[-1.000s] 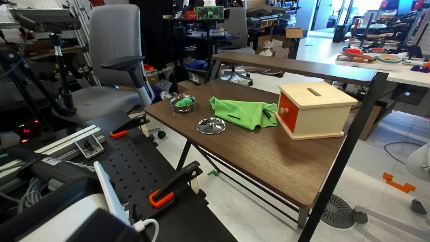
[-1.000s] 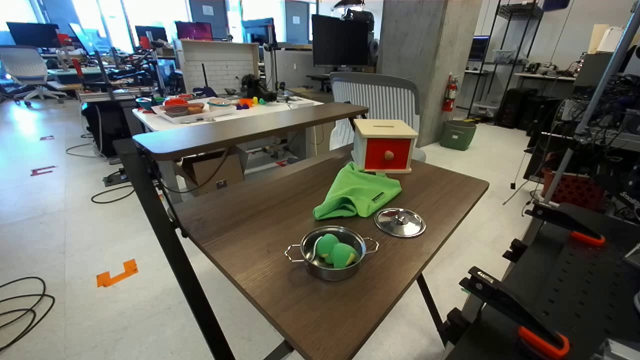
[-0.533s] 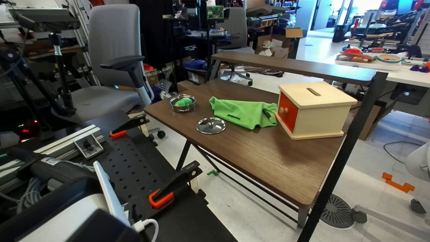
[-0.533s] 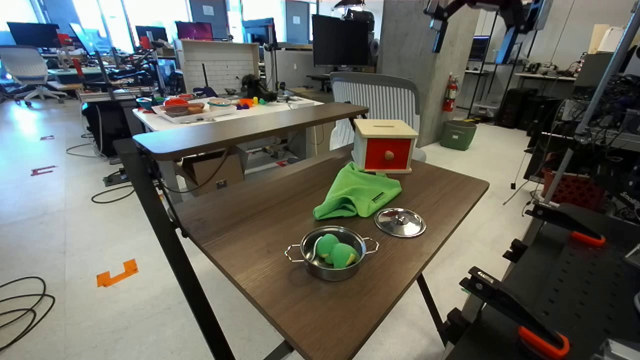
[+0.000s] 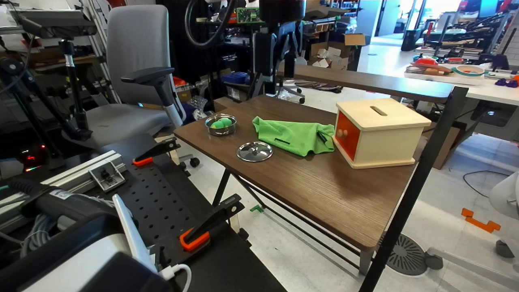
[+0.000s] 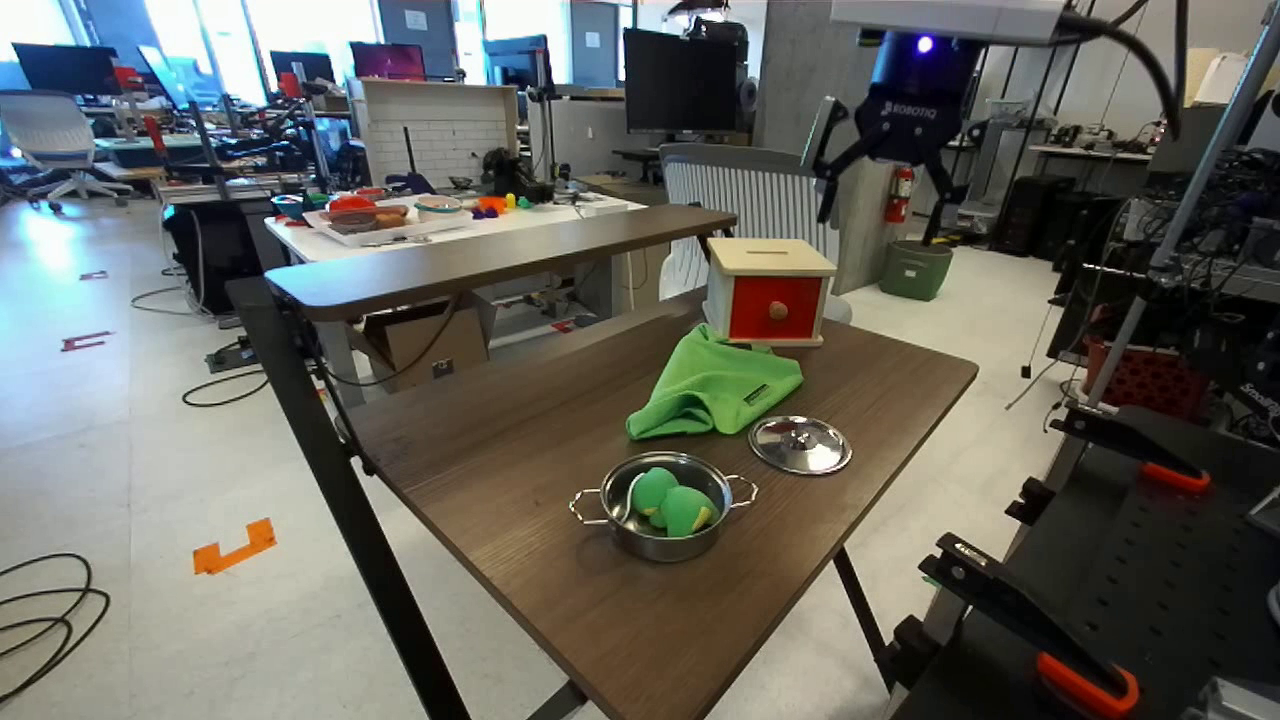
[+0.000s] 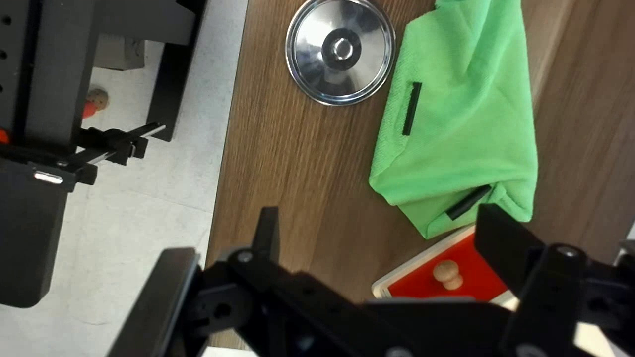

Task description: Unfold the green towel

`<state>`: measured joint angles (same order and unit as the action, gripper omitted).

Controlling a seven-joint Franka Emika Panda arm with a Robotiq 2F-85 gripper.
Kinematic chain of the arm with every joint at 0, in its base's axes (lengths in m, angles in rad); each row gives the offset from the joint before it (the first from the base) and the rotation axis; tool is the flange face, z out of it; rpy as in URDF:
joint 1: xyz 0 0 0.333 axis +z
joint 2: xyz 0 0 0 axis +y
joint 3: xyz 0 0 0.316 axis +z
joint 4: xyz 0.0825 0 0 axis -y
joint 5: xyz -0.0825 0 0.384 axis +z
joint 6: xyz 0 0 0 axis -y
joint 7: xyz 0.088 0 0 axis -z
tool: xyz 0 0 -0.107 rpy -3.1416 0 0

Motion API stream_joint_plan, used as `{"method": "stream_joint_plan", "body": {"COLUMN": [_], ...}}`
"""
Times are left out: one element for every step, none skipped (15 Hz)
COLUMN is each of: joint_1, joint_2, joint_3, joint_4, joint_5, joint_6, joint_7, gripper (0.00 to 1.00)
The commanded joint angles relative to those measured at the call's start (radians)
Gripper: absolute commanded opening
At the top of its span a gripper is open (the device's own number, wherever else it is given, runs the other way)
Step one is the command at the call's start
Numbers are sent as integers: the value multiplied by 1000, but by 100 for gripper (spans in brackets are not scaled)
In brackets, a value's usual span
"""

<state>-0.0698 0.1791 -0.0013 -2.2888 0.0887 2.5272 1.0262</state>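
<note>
The green towel [image 5: 292, 136] lies bunched and folded on the brown table, with dark label strips on it. It shows in an exterior view [image 6: 712, 385] between the wooden box and the pot, and in the wrist view [image 7: 466, 119] at upper right. My gripper [image 6: 880, 225] is open and empty, in the air well above the table. In the wrist view the fingers [image 7: 379, 210] are spread wide. The right fingertip overlaps the towel's lower edge and the box in that view, without visible contact. The towel's underside and inner folds are hidden.
A wooden box [image 5: 383, 134] with a red drawer front stands close against the towel's end. A metal lid [image 6: 800, 445] lies beside the towel. A pot [image 6: 660, 545] holds green toys. A raised shelf [image 6: 500, 245] runs along one table side.
The arm has come into both exterior views from above and lowered, with its gripper open. The towel, box, lid and pot have not moved.
</note>
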Motion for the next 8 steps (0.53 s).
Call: {"method": "stream_joint_plan", "body": {"joint_1": [53, 69, 84, 93, 103, 117, 114, 124], "joint_2": [138, 172, 208, 242, 277, 309, 340, 368], "joint_3": [-51, -67, -82, -91, -102, -118, -115, -125], "joint_4": [75, 91, 109, 129, 152, 172, 196, 218], "joint_5": [-25, -39, -52, -56, -58, -68, -50, -51], "joint_6": [65, 74, 83, 82, 83, 87, 88, 83], "joint_7": [83, 103, 115, 112, 111, 120, 101, 106], "gripper": [100, 100, 100, 100, 100, 100, 100, 100]}}
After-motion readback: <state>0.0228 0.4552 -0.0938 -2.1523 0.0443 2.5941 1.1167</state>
